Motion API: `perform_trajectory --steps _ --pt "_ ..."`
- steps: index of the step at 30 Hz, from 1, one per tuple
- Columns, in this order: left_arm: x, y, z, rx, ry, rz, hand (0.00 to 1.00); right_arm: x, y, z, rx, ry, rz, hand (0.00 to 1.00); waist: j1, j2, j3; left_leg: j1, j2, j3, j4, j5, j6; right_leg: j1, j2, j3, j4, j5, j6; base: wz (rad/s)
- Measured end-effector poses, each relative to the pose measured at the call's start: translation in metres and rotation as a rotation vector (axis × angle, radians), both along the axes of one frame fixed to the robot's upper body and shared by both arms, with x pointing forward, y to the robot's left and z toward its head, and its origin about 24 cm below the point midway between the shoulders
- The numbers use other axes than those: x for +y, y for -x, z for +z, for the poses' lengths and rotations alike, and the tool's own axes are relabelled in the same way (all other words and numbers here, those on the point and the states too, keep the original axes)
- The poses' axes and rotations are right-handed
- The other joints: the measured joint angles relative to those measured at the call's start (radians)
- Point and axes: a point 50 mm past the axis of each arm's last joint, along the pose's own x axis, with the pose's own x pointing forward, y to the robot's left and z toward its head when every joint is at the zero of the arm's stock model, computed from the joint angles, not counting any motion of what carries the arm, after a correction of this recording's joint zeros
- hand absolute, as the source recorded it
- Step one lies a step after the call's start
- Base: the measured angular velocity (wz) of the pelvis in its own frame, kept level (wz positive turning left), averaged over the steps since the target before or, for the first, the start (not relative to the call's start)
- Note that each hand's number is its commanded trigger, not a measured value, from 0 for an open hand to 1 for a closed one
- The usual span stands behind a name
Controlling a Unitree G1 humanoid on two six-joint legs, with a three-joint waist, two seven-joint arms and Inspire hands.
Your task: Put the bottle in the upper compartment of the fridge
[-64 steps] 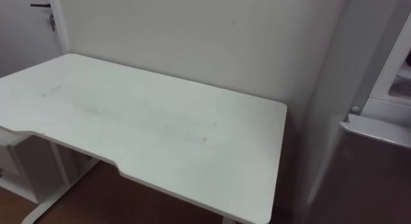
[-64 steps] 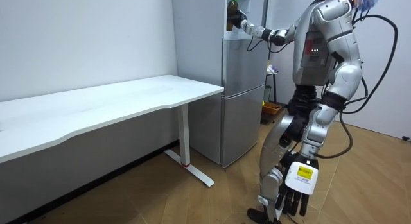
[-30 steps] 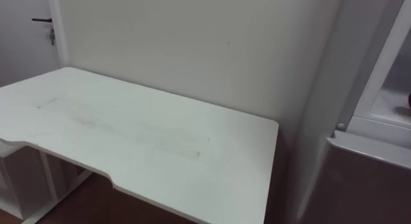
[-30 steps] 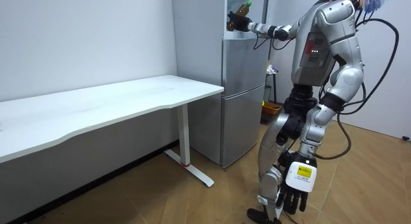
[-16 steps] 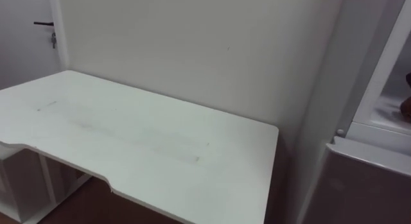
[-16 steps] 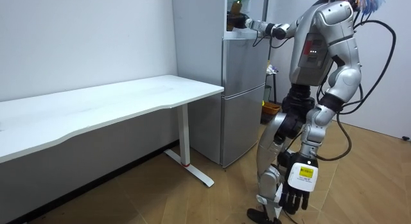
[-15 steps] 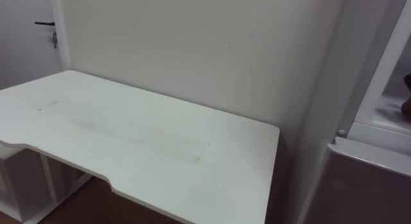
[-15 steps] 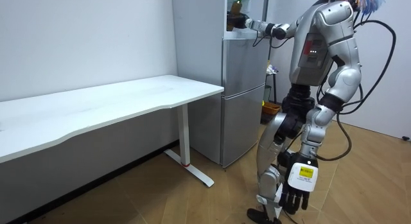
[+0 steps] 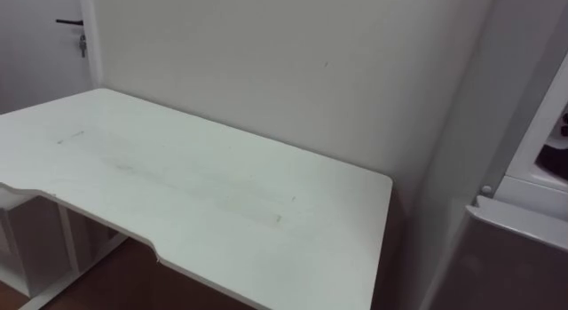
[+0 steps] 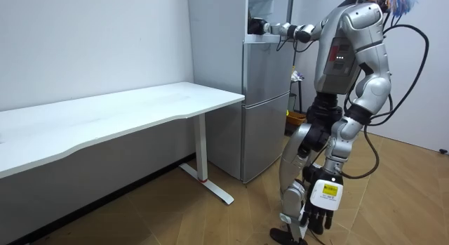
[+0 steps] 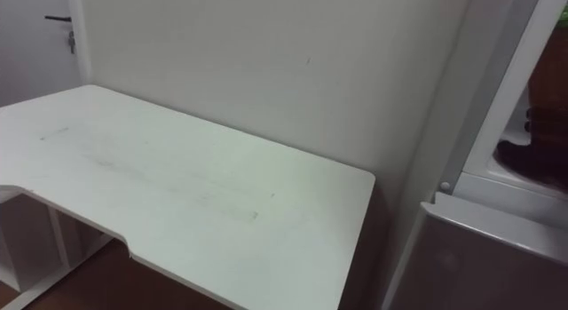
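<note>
Room view: right hand (image 10: 257, 25) at the upper fridge, no bottle seen inside

Nearest the room camera, at the lower right of the frame, the left hand (image 10: 317, 215) is seen hanging low beside the legs. Its fingers are relaxed, pointing down, and empty. The robot is stood upright on the wooden floor (image 10: 210, 220) right of centre, with its chest turned toward the grey fridge (image 10: 266, 97) in the middle of the frame. The right arm is held out level at shoulder height toward the top centre. The right hand is placed at the opening of the upper compartment (image 11: 525, 182), above the closed lower door (image 11: 479, 257). A white table (image 10: 140, 108) is spread across the left half of the frame. Its end is set just beside the fridge's side and its long edge against the pale wall (image 10: 91, 41).

From the head camera, the table top is seen across the lower left, with the wall behind it. A dark door handle (image 9: 71, 24) is seen in the upper left corner. At the right edge of the right eye view the open compartment is framed in white. On its shelf, at mid-height, a dark shape is seen and taken for the right hand. Just above it is a brownish upright shape with green at its top, taken for the bottle. Whether the bottle is gripped or merely touched cannot be told.
</note>
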Motion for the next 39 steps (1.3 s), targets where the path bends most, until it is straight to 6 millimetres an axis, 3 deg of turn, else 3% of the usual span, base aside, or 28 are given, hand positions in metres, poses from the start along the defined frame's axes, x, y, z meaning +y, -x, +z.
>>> perform_trajectory --steps 32,39 --pt "0.0042 -0.0018 0.0015 0.015 -0.018 -0.034 0.0 -0.008 0.0084 -0.0087 0.049 0.011 -0.015 0.0 0.012 0.001 -0.0015 0.003 -0.007 -0.014 0.022 -0.006 0.007 0.016 0.0 -0.005 0.001 0.002 0.004 0.01" --pt "0.0035 -0.0024 0.0016 0.013 -0.028 -0.039 0.0 -0.0059 0.0091 -0.0011 0.016 0.017 -0.013 0.0 -0.022 0.006 -0.0055 0.011 -0.014 -0.023 0.021 -0.01 0.013 0.025 -0.005 -0.005 0.0 -0.002 0.011 0.07"
